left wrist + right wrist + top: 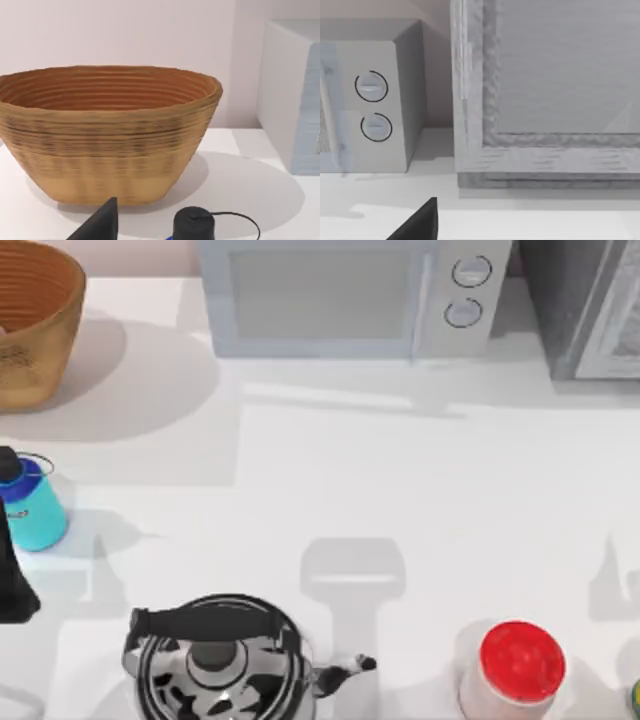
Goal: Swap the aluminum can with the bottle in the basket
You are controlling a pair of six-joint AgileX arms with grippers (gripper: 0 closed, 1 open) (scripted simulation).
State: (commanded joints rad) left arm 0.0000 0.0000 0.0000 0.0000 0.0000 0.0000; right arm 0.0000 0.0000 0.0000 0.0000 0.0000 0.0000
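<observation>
the basket (35, 320) sits at the far left corner of the table (330, 500), upright with its wide mouth up; in the left wrist view its ribbed orange-brown walls (107, 145) taper down to a narrower base. nearer than it, at the left edge, the bottle (35, 510) stands on the tabletop outside the basket, its long axis vertical, dark blue cap up, thin loop strap arching off the cap. the left wrist view catches that cap (194, 225) just in front of the basket. the left gripper (12, 570) is at the left edge right beside the bottle, a dark finger (100, 225) showing low in its own camera; i cannot tell whether its jaws are wide or closed.

moving right, a black-and-white kettle (215, 660) stands at the near edge, spout pointing right. a pale microwave (350, 295) with two round dials lines the back wall. farther right a red-lidded jar (515, 665) stands near the front, and a grey framed cabinet (590, 305) fills the far right corner. the right arm's dark finger (420, 222) faces that cabinet (545, 100); its opening cannot be told. the table is plain white, the wall pale pink.
</observation>
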